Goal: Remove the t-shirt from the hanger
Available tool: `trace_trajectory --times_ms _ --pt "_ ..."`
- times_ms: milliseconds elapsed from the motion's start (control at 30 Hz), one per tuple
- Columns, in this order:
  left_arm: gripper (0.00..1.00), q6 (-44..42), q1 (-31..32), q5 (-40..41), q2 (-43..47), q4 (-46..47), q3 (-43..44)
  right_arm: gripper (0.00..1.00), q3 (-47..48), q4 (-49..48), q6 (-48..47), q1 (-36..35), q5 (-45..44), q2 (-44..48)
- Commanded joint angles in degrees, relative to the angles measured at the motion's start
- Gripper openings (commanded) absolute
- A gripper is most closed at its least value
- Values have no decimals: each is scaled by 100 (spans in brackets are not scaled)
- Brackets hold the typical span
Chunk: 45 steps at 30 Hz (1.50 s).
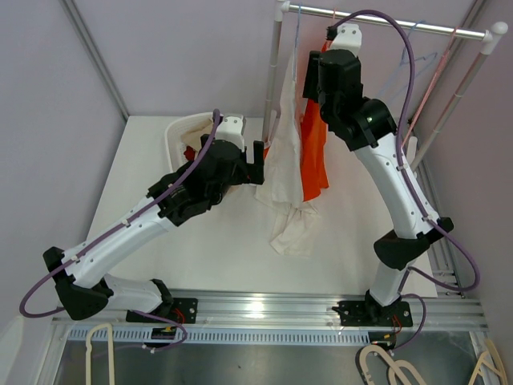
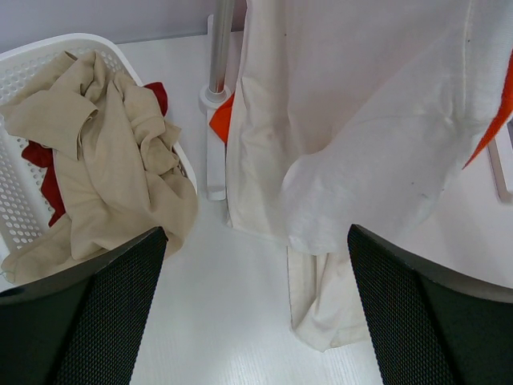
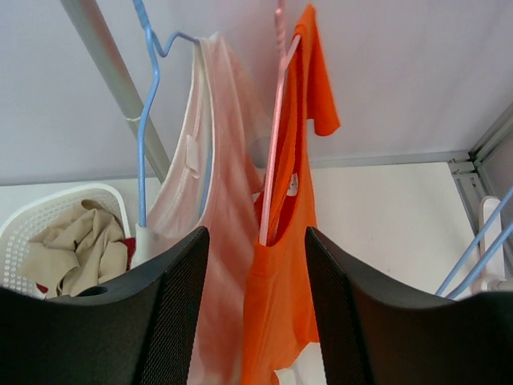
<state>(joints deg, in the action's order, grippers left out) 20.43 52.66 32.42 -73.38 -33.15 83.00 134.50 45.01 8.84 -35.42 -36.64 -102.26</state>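
Two shirts hang side by side from the rail (image 1: 401, 29) at the far edge of the table (image 1: 216, 249): an orange t-shirt (image 3: 280, 313) on a pink hanger (image 3: 275, 152) and a cream shirt (image 3: 212, 184) on a blue hanger (image 3: 149, 96). The cream shirt's lower end trails onto the table. The right gripper (image 3: 256, 241) is raised near the rail, fingers spread apart and empty; its wrist view shows the orange t-shirt and pink hanger between them. The left gripper (image 2: 256, 241) is held well above the table beside the cream shirt, jaws likewise wide and holding nothing. A white basket (image 2: 48, 50) left of the rack post (image 2: 218, 48) holds beige clothes (image 2: 104, 160) and a red cloth (image 2: 36, 156).
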Motion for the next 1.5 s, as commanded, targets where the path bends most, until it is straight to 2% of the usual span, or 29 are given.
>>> trace_trajectory --times_ms 0,267,467,633,733,767,867,1067,1300,1333,1400,1467 --pt "100 -126 60 45 123 133 5 56 384 -125 -93 35 -220 -223" --pt "99 -188 69 168 219 107 -73 55 700 -274 -5 465 122 -646" --pt "100 -232 68 203 263 221 -188 49 727 -450 -67 668 245 -778" --pt "99 -258 69 220 228 230 -205 31 727 -537 -41 835 508 -822" --pt "100 -250 69 229 211 230 -197 2 657 -730 -75 861 614 -787" --pt "100 -250 69 229 219 221 -205 0 544 -827 -119 844 623 -752" --pt "99 -241 69 229 228 203 -197 0 349 -1354 -339 843 719 -594" --pt "100 -276 69 159 325 238 -214 0 955 -1495 -638 905 720 -655" --pt "99 -662 191 132 562 581 -276 0 736 -1777 -840 896 720 -128" --pt "100 -793 296 263 623 703 -406 0 727 -1638 -779 896 720 -76" --pt "100 -1478 716 606 929 1597 -617 0 622 -1444 -674 862 764 153" --pt "99 -2039 1042 494 1115 2553 -1057 0 107 -1337 -560 626 554 590"
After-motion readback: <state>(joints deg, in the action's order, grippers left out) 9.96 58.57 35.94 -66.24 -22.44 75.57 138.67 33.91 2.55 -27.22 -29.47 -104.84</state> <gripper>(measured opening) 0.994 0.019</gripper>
